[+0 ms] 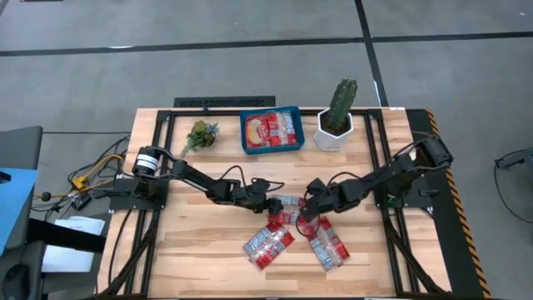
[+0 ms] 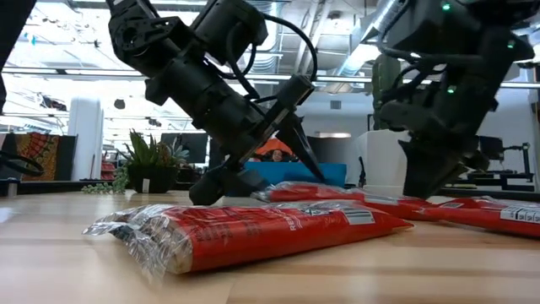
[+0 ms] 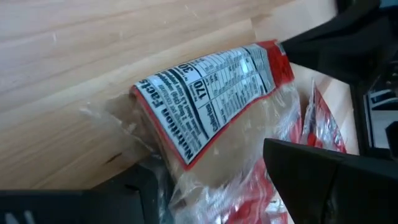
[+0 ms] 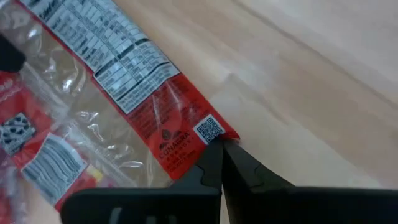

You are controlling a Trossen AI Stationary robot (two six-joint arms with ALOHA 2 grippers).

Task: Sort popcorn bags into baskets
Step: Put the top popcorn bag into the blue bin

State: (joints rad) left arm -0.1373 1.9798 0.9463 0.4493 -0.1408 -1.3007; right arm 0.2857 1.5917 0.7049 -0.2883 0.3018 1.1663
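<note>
Reaching in from the left, the left pincer [image 1: 275, 204] straddles a popcorn bag [image 1: 286, 207] with fingers partly open at mid-counter [image 1: 200, 250], while the right pincer [image 1: 306, 214], fingers pressed together, touches a bag corner, and the blue basket [image 1: 271, 130] sits at the far edge.
</note>
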